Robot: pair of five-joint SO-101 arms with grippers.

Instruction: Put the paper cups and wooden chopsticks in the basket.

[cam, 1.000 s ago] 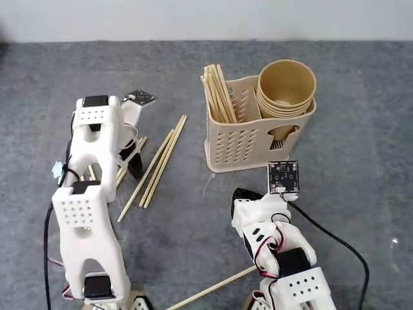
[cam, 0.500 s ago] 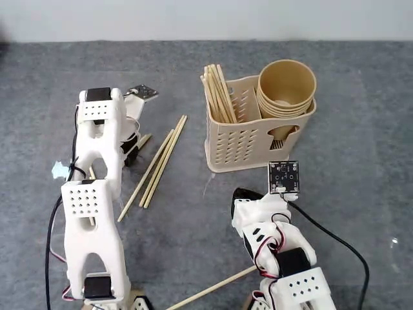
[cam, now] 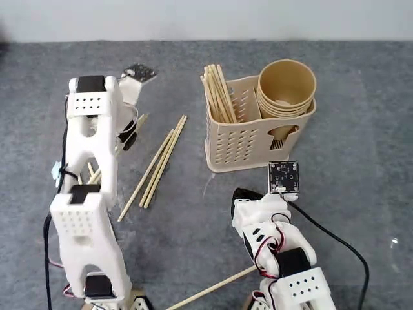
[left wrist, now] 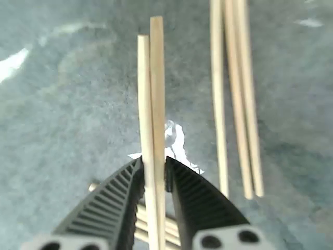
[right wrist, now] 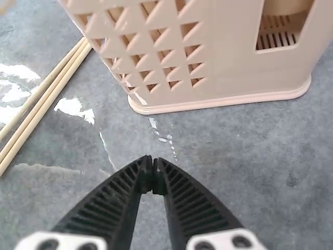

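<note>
Pinching chopstick pair (left wrist: pixel 152 94) in left gripper (left wrist: pixel 154 162): ribbed fingers (left wrist: pixel 117 203) pressed on either side, both sticks side by side, running out well past the fingertips. Cannot tell whether pair clears the table (left wrist: pixel 57 114).

Just beside the grip, off to one side: three loose chopsticks (left wrist: pixel 237 104), parallel, flat on table, not touching the pair.

From above: left gripper (cam: pixel 127 137) near loose chopsticks (cam: pixel 158 161), well apart from basket (cam: pixel 239 148). Basket: stands upright beyond the loose sticks from left gripper, holds bundled chopsticks (cam: pixel 216 90) in the nearer compartment, stacked paper cups (cam: pixel 287 87) in the farther one.

Right gripper (right wrist: pixel 152 176): pressed together, nothing between the fingers, tips low over bare table. Points at basket (right wrist: pixel 218 57) base, near but apart. Same loose chopsticks (right wrist: pixel 36 107) off to its side.

Single chopstick (cam: pixel 213 289): flat by right arm's base, behind right gripper (cam: pixel 243 194), well apart from left gripper and basket.
</note>
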